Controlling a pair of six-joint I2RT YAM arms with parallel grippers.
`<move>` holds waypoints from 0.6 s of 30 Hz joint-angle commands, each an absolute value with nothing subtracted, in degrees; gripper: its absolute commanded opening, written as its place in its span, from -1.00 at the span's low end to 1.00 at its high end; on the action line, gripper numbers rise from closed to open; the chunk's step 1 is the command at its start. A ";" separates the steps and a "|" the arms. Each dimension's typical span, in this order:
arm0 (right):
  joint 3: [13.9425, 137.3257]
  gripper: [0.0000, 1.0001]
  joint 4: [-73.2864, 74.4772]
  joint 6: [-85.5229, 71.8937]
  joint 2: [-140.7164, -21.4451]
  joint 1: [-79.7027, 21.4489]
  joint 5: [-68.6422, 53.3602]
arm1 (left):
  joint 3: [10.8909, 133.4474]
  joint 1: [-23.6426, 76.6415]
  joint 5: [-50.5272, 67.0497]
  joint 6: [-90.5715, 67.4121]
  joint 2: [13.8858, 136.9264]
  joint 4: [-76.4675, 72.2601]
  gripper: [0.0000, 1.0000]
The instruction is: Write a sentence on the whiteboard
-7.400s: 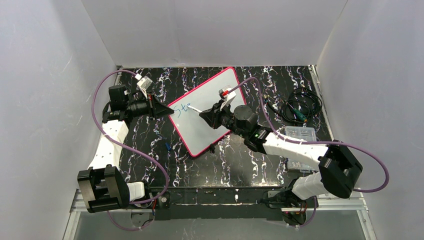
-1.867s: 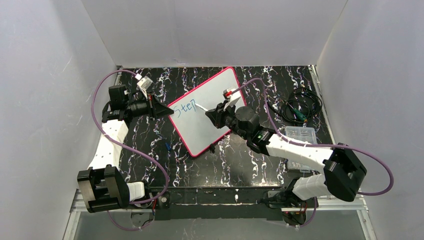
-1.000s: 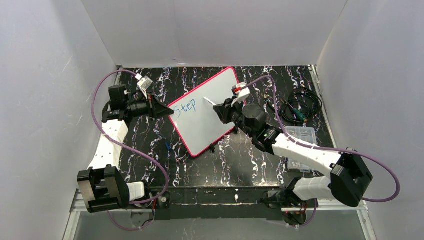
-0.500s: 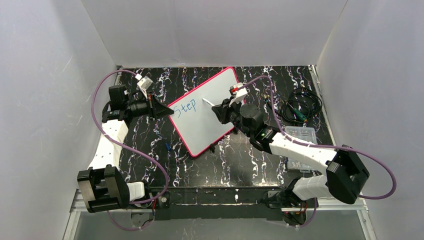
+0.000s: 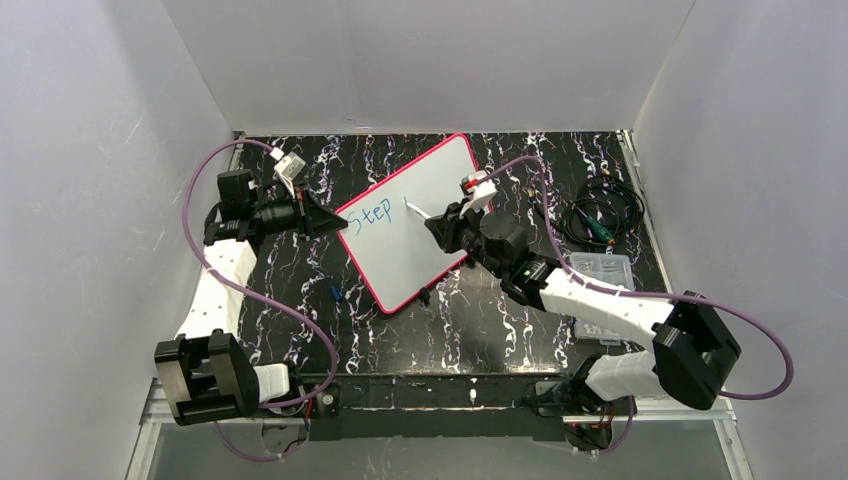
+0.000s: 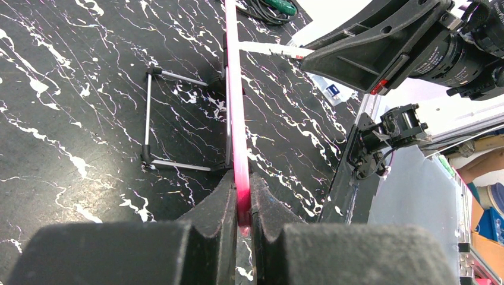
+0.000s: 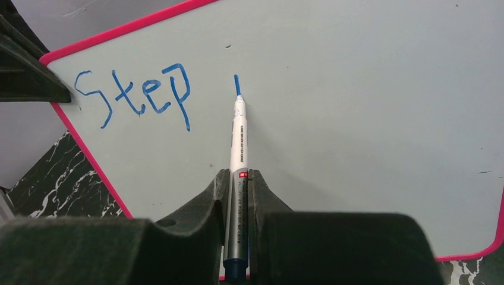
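The whiteboard has a pink-red frame and stands tilted on a wire stand, mid table. My left gripper is shut on its left edge; the left wrist view shows the pink frame edge-on between the jaws. My right gripper is shut on a white marker pen. The pen's tip touches the board at the foot of a short blue stroke. The sentence reads "Step" in blue, with that stroke to its right. It also shows in the top view.
A coil of black cable lies at the back right. A clear plastic box sits beside the right arm. A small blue cap lies on the black marbled table left of the board. White walls close in three sides.
The right gripper finished the "p" of "Step", lifted, moved right along the board, and has now drawn a short vertical blue stroke after the word. The left gripper has not moved.
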State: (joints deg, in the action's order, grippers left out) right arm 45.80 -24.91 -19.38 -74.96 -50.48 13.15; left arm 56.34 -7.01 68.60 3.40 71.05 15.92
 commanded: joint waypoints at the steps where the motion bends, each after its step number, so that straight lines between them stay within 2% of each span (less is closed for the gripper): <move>1: 45.22 -0.97 -24.60 -20.14 -73.41 -50.36 13.35 | 57.12 -5.66 72.42 5.65 70.67 19.25 -1.00; 11: 47.57 -0.97 -25.02 -17.89 -69.54 -51.15 14.26 | 57.07 -5.70 72.33 5.65 70.77 19.34 -1.00; 18: 49.74 -0.97 -27.83 -15.60 -72.15 -51.15 14.89 | 57.02 -5.63 72.25 5.71 70.75 19.40 -1.00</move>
